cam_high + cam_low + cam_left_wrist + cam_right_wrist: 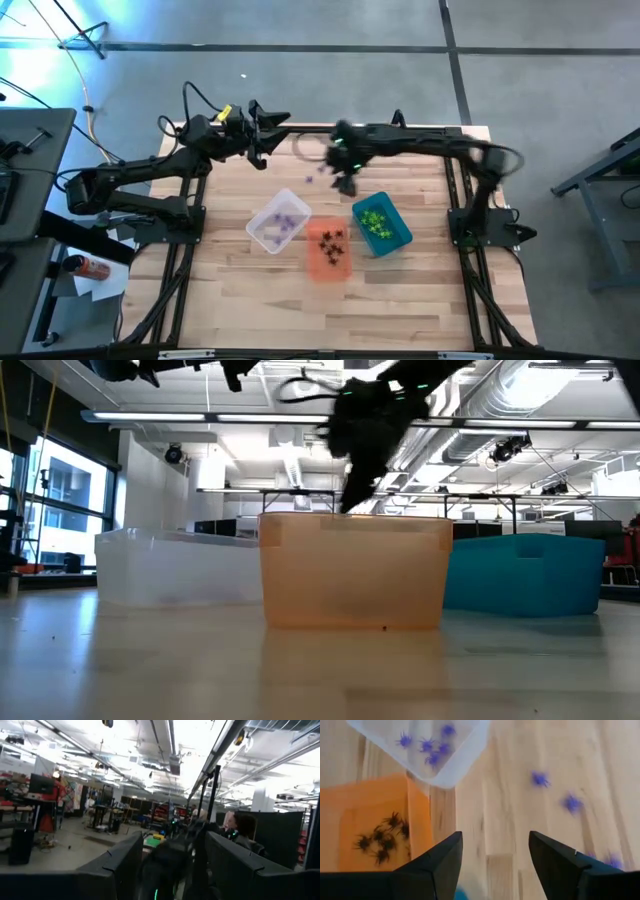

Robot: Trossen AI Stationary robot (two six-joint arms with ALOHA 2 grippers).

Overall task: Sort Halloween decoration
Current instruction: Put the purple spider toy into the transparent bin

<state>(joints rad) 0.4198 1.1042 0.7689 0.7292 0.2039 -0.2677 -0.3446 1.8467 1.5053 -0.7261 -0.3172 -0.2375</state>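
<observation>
Orange translucent rectangular plastic bin (352, 568) sits closest to the low camera, with the clear plastic rectangular bin (178, 565) at its 9 o'clock and the teal plastic rectangular bin (522, 573) at its 3 o'clock. All three rest on the pale wooden plank table (240, 300), grouped around its middle in the high view.

Of the two dark arms, the right one reaches in from 3 o'clock; its right gripper (345, 184) hangs over bare wood at 12 o'clock of the orange bin, fingers (436, 865) spread apart and empty. The left gripper (258, 152) waits raised near the table's 11 o'clock edge, its fingers (120, 865) also parted with nothing between them.

Smallest are the Halloween decorations, tiny spiky spider-like trinkets. Purple spiders (427, 745) lie in the clear bin, black spiders (382, 837) in the orange bin, bright green spiders (376, 221) in the teal bin. A few loose purple spiders (540, 779) lie on the wood near the right gripper, at 1 o'clock of the clear bin.
</observation>
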